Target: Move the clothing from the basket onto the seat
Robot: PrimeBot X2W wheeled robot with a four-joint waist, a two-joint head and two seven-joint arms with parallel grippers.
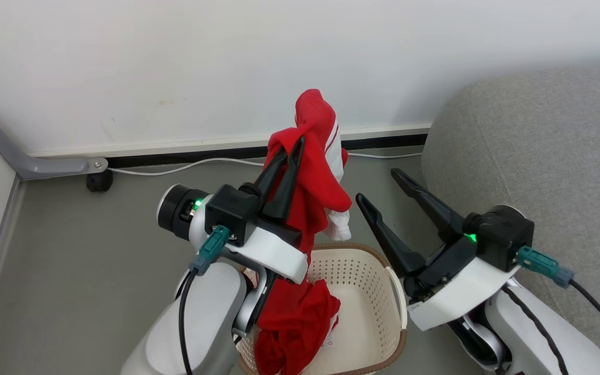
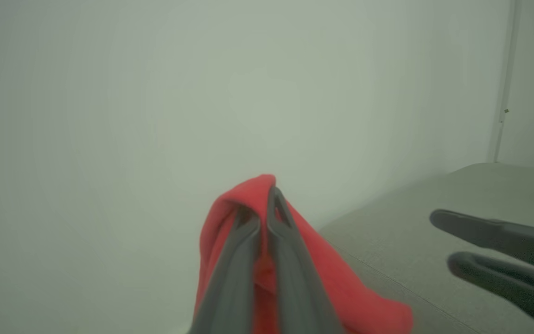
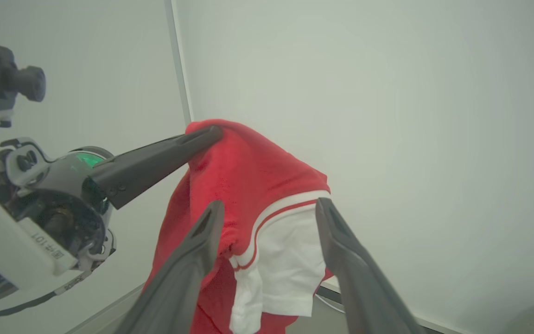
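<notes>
Head view has the left gripper (image 1: 292, 148) pinched shut on the clothing (image 1: 316, 179), held high, with the red fabric draping down into the basket (image 1: 395, 297). Whether the red bunch low in there is the same piece is hard to tell. The right gripper (image 1: 376, 185) sits just beside the hanging white panel with its fingers spread wide and nothing in them.

To do this step well, the robot probably wants more height first, so the tail clears the rim before swinging right. Otherwise it could snag and drag the light basket. The spread right gripper also sits in that path.

The seat (image 1: 539, 156) is a broad grey fabric cushion right next to the basket — an easy target. The floor (image 1: 81, 271) is plain grey, and a white cable (image 1: 185, 166) runs along the wall (image 1: 175, 62).
</notes>
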